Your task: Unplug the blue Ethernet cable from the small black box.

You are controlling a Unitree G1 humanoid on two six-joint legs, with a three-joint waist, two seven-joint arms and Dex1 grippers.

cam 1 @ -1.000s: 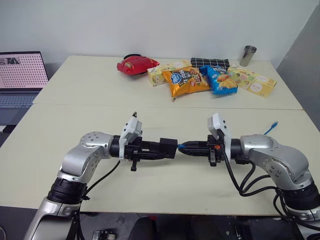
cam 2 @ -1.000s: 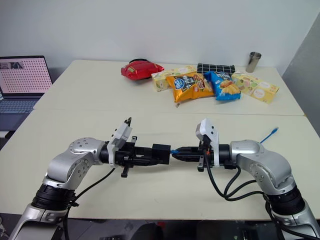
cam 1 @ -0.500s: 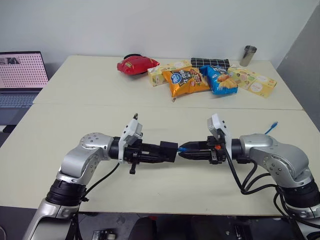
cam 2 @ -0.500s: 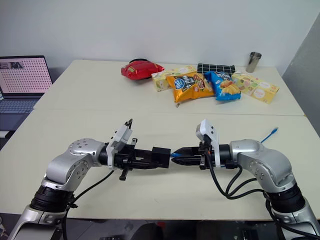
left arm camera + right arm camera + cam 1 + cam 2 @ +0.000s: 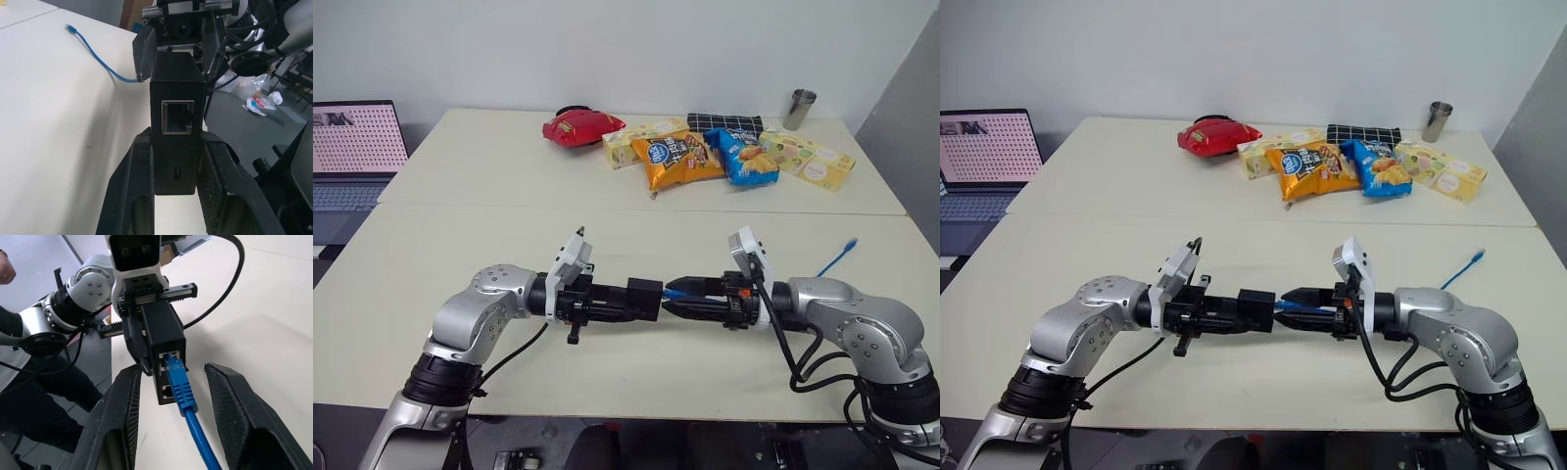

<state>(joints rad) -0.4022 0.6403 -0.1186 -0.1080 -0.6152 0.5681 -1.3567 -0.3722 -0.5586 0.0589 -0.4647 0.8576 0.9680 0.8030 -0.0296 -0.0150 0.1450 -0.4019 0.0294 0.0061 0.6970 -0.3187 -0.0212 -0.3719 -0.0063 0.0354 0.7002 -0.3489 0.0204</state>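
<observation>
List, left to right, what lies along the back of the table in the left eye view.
Laptop → red snack bag → pale yellow box → orange chip bag → blue chip bag → yellow box. The checkered pouch and the metal cup are behind these, so they are left out.

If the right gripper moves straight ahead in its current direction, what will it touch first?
Probably the small black box: the right gripper stands open around the blue Ethernet cable, plugged into the box.

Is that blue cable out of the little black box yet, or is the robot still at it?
Not yet. Done: the left pincer grips the small matte-black plastic box. In hand: the right pincer stands open around the thin bright-blue Ethernet cable, whose plug sits in the port. Left: gripping the plug and pulling it free.
</observation>
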